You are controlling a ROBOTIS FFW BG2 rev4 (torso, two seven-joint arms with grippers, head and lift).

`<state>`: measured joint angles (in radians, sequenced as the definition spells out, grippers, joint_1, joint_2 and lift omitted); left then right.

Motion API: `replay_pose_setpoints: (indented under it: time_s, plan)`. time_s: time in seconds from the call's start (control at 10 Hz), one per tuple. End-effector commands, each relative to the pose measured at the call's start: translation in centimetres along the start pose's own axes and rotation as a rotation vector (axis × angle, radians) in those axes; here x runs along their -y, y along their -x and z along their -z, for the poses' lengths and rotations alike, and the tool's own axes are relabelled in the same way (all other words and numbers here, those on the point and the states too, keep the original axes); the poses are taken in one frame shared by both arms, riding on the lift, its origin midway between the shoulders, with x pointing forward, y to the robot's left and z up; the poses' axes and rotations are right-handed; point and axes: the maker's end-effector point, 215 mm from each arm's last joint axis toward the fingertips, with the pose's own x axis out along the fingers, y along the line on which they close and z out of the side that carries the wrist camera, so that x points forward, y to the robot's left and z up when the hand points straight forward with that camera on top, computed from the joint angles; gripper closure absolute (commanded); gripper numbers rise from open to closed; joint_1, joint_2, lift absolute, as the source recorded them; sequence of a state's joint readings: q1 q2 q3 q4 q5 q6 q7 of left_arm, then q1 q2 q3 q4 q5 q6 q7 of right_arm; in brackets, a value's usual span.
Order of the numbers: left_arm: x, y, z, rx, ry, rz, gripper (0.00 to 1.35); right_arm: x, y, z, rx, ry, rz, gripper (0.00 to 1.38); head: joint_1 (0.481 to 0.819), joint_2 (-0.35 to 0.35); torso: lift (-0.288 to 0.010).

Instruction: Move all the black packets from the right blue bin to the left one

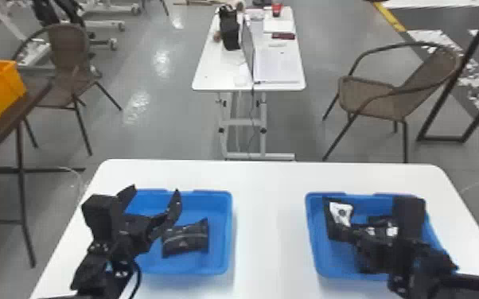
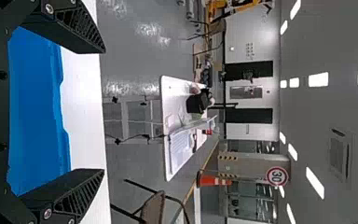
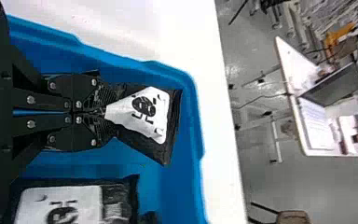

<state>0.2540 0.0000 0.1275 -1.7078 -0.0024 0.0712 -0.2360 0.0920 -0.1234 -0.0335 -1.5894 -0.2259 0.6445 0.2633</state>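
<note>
Black packets [image 3: 140,114], one gripped, two blue bins [image 1: 228,230]

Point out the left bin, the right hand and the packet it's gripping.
Left bin [image 1: 228,234], head view: rim on its right side.
Right hand [image 3: 105,112], right wrist view: midway between the fingertips.
Gripped packet [image 3: 144,112], right wrist view: its white label.

at eight o'clock in the head view, the left arm [image 1: 99,274] is black with a boxy housing [image 1: 101,216] and black cable [image 1: 139,275]; at four, the right arm [image 1: 421,254] is black. the left claw [image 1: 154,190] has ribbed, tapering fingers [image 2: 77,28] and silvery screws [image 2: 47,213].
</note>
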Motion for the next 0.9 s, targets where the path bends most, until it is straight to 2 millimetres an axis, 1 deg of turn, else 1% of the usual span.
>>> replay_pose_setpoints:
  time_s: [0.0,0.1,0.2,0.3,0.4,0.5,0.6,0.7,0.8]
  plan:
    - [0.3,-0.3,-0.2,0.000,0.103,0.034,0.12,-0.9,0.3,-5.8,0.072,0.092,-0.064,1.15,0.695,0.047,0.000]
    - [0.9,-0.6,-1.6,0.039,0.143,0.060,0.12,-2.7,-0.1,-8.5,0.067,0.164,-0.129,1.15,0.695,0.046,0.000]
    - [1.7,-0.8,-2.7,0.073,0.215,0.080,0.12,-5.3,-1.0,-10.2,0.073,0.221,-0.196,1.15,0.695,0.053,0.000]
    - [2.7,-1.0,-2.8,0.075,0.285,0.105,0.12,-8.6,-2.2,-10.3,0.069,0.253,-0.290,1.15,0.695,0.064,0.000]
    - [3.5,-1.3,-3.1,0.071,0.375,0.140,0.12,-12.3,-3.5,-9.9,0.057,0.297,-0.401,1.15,0.695,0.074,0.000]
    - [4.5,-1.5,-3.3,0.065,0.420,0.172,0.12,-15.7,-4.2,-9.5,0.049,0.342,-0.481,1.15,0.695,0.104,0.000]
    - [5.6,-1.8,-3.4,0.035,0.446,0.203,0.12,-18.6,-4.6,-9.3,0.036,0.400,-0.533,1.15,0.695,0.132,0.000]
    - [6.7,-2.1,-3.4,-0.002,0.458,0.246,0.12,-20.8,-4.7,-9.9,0.041,0.460,-0.576,1.15,0.695,0.155,0.000]
    - [7.8,-2.2,-3.1,-0.033,0.485,0.286,0.12,-22.9,-4.7,-11.0,0.061,0.498,-0.615,1.15,0.695,0.163,0.000]
